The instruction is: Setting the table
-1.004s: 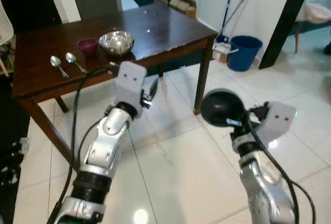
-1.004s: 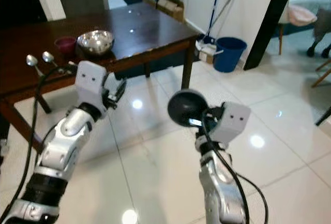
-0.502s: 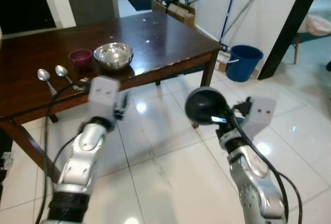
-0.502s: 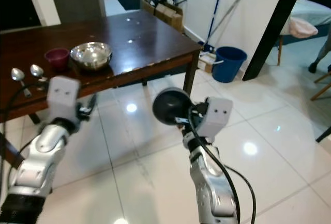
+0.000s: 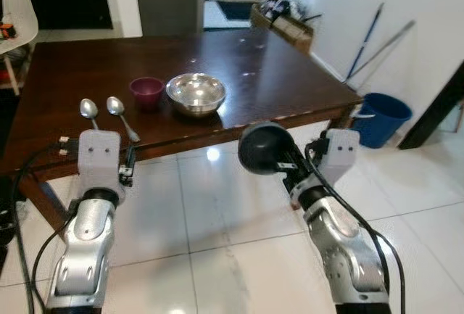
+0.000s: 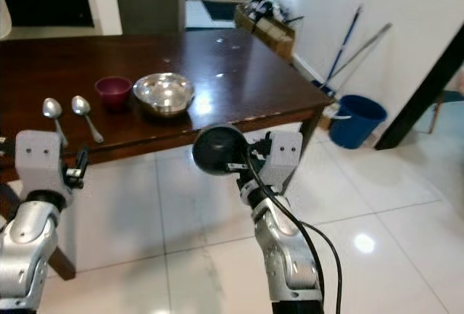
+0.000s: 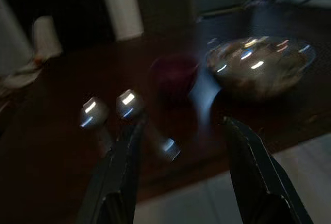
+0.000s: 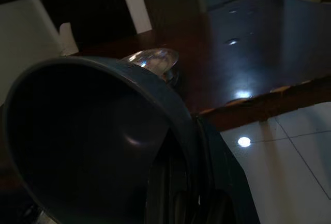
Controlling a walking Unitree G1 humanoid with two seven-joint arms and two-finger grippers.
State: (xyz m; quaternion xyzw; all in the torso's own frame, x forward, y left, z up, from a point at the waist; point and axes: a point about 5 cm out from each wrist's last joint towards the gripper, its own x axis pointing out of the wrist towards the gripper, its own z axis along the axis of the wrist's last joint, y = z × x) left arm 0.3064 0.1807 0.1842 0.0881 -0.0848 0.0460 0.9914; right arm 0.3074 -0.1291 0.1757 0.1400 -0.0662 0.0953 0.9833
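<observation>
A dark wooden table [image 5: 290, 89] stands ahead. On it are a maroon cup [image 5: 146, 91], a steel bowl [image 5: 196, 93] and two spoons [image 5: 89, 109] [image 5: 116, 106] side by side near the front edge. My right gripper [image 5: 285, 164] is shut on the rim of a dark grey bowl [image 5: 264, 147], held in the air just in front of the table's edge. My left gripper [image 7: 186, 182] is open and holds nothing. It hovers off the front edge and points at the spoons [image 7: 126, 104], the cup [image 7: 173, 74] and the steel bowl [image 7: 258, 66].
A blue bucket [image 5: 383, 117] and leaning mop handles [image 5: 377, 38] stand by the right wall past the table's corner. A white chair [image 5: 18, 9] is at the far left, a box of clutter [image 5: 286, 20] behind the table. Glossy white tile floor [image 5: 217, 256] lies underfoot.
The camera has swung towards the table, which now lies square ahead and closer. My left arm has come down to the left. The dark bowl stays in my right gripper.
</observation>
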